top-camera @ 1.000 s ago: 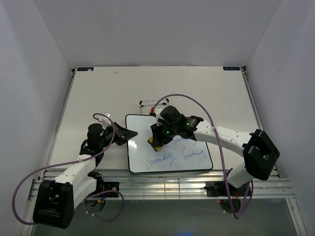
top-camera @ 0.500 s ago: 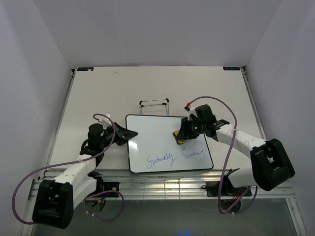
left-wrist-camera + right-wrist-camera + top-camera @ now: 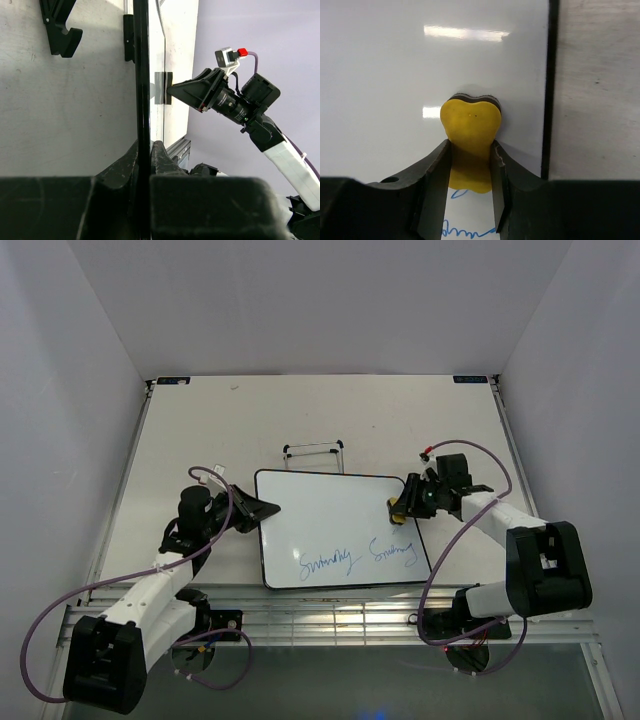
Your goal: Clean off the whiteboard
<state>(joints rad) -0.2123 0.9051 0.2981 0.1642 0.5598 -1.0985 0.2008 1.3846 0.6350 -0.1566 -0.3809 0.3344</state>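
Brushed aluminium up front: a slotted metal rail (image 3: 330,625) runs along the near edge, with both arm bases sitting at it. Past that comes the matte cream tabletop (image 3: 200,430), faintly scuffed and speckled in the wrist views, boxed in by plain white walls (image 3: 300,300).

Tilted over the near half of the table, left edge raised, is the large glossy whiteboard (image 3: 335,510), rectangular, with a thin black frame and rounded corners, and lamp glare on its sheen. Blue cursive writing (image 3: 355,558) runs along its near strip; the rest reads clean white.

On the left, the black left gripper (image 3: 262,510) is pinched onto the board's left frame, one finger on each face of the edge (image 3: 142,75).

Over to the right, the right gripper (image 3: 471,148) clamps a small soft yellow eraser (image 3: 470,120) with a dark pad layer, squeezed into a heart-like bulge. It presses on the white surface just inside the right frame, just beyond the writing.

Further back, just beyond the board's far edge, stands a small thin wire stand (image 3: 313,450).
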